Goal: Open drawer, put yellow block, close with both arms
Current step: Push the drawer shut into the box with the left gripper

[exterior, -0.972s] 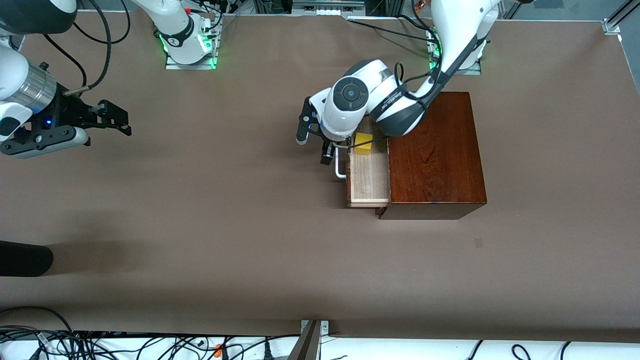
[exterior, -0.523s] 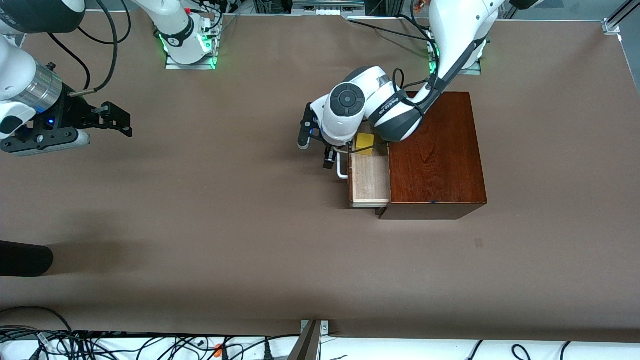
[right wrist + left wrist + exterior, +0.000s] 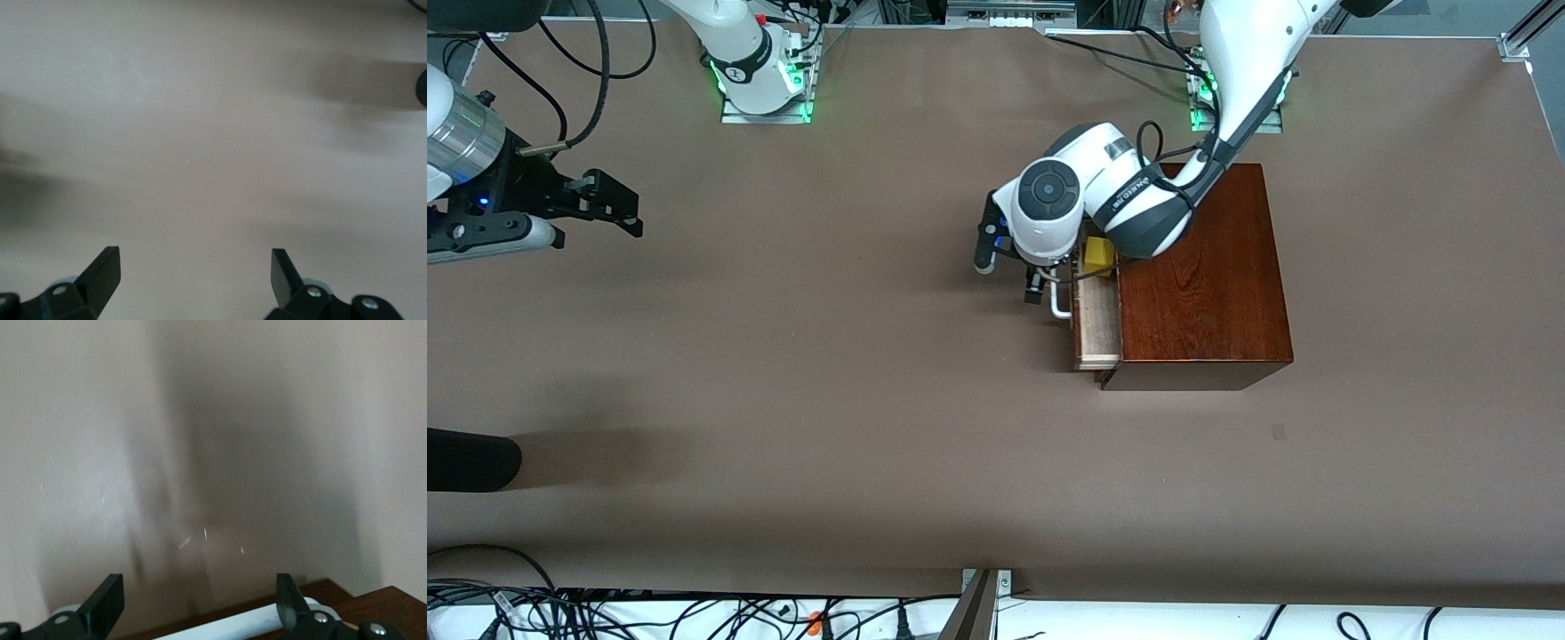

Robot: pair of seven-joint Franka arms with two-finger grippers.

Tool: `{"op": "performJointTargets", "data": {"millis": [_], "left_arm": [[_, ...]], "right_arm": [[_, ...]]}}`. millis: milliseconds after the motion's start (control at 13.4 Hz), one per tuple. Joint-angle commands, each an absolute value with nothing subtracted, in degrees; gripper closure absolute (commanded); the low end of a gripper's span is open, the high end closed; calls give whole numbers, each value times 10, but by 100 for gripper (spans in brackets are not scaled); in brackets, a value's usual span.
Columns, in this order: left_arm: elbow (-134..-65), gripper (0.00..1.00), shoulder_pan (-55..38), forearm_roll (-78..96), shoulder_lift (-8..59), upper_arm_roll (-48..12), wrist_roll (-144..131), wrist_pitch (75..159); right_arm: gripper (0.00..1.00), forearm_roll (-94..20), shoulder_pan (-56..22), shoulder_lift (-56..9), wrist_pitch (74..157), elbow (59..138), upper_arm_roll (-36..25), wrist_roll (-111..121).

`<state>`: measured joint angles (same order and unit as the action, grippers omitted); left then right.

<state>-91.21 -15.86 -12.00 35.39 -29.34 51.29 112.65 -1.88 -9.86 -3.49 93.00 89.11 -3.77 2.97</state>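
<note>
The drawer (image 3: 1098, 331) stands partly out of the dark mahogany box (image 3: 1200, 276), with a narrow strip of its pale tray showing. The yellow block (image 3: 1100, 256) lies in the tray, at the end farther from the front camera, partly under the left arm's wrist. My left gripper (image 3: 1009, 274) is open and sits against the white loop handle (image 3: 1059, 304), in front of the drawer. In the left wrist view the handle (image 3: 233, 628) is a white bar between the open fingers (image 3: 110, 600). My right gripper (image 3: 609, 206) is open and empty over bare table at the right arm's end (image 3: 193, 273).
A dark rounded object (image 3: 471, 460) lies at the table's edge at the right arm's end. Cables (image 3: 605, 613) and a metal bracket (image 3: 983, 604) run along the edge nearest the front camera.
The drawer has slid farther into the box, and my left gripper has moved with the handle toward the box. My right gripper has drifted outward toward the right arm's end.
</note>
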Motion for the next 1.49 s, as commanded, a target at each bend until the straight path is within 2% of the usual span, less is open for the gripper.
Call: {"op": "performJointTargets", "data": {"millis": [0,822,1196,1420], "left_arm": [[-918,0,-132,-151,330,-287,530,1096],[-916,0,-113,-150,317,-290,524,1073],[-910,0,-112,-64,266,-294,445,1071],[-901,0,-105,-37,216,-291,304,1017]], "right_arm": [[0,-18,-99,-36,920,883,-34,22],[0,-18,-98,-36,918,885,-38,20],[0,-18,-97,-36,918,885,-38,20],[0,-19,-97,-36,918,885,-38,21]]}}
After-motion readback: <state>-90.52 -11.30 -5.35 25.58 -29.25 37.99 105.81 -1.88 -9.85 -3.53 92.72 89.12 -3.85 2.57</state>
